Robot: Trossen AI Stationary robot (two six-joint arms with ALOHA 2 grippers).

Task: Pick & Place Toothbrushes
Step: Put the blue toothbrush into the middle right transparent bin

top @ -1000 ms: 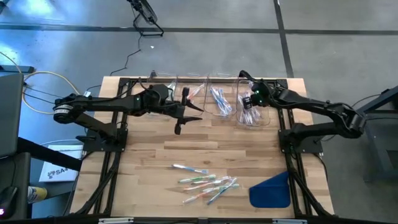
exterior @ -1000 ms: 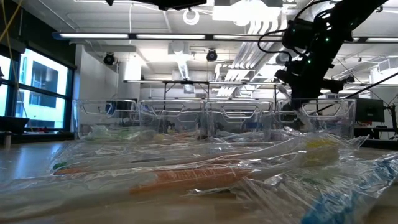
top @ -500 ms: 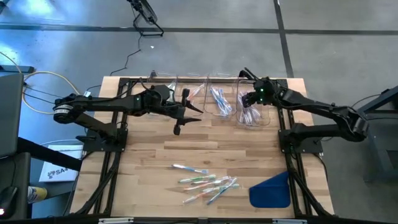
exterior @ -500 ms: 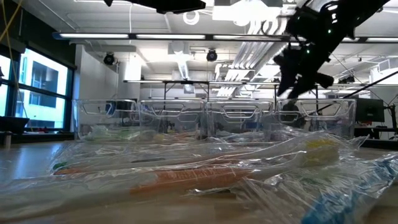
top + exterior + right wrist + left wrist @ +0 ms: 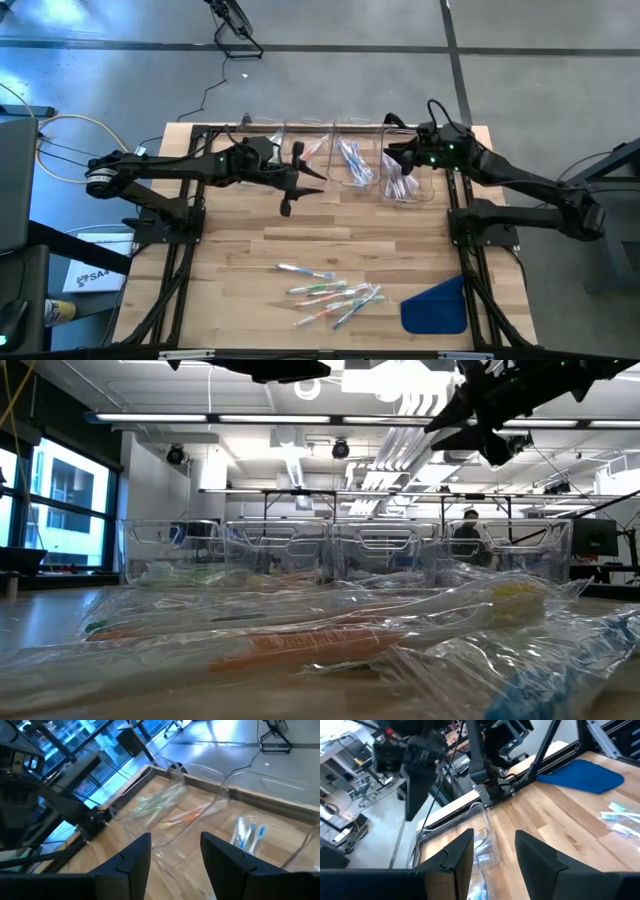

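The loose toothbrushes (image 5: 330, 292) are lying near you on the table (image 5: 240, 250), beside the blue cloth (image 5: 438, 306). You are seeing the right gripper (image 5: 392, 158) lifting away from the far bins (image 5: 404, 178), fingers apart and empty: one brush has been delivered. The left gripper (image 5: 296, 190) is waiting mid-table, fingers apart, holding nothing.

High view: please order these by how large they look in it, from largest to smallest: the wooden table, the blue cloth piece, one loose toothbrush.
1. The wooden table, by far the largest.
2. The blue cloth piece, at the table's near right corner.
3. One loose toothbrush, a thin stick, clearly smaller than the cloth.

All lie on one surface, so nearness to the camera does not distort this order.
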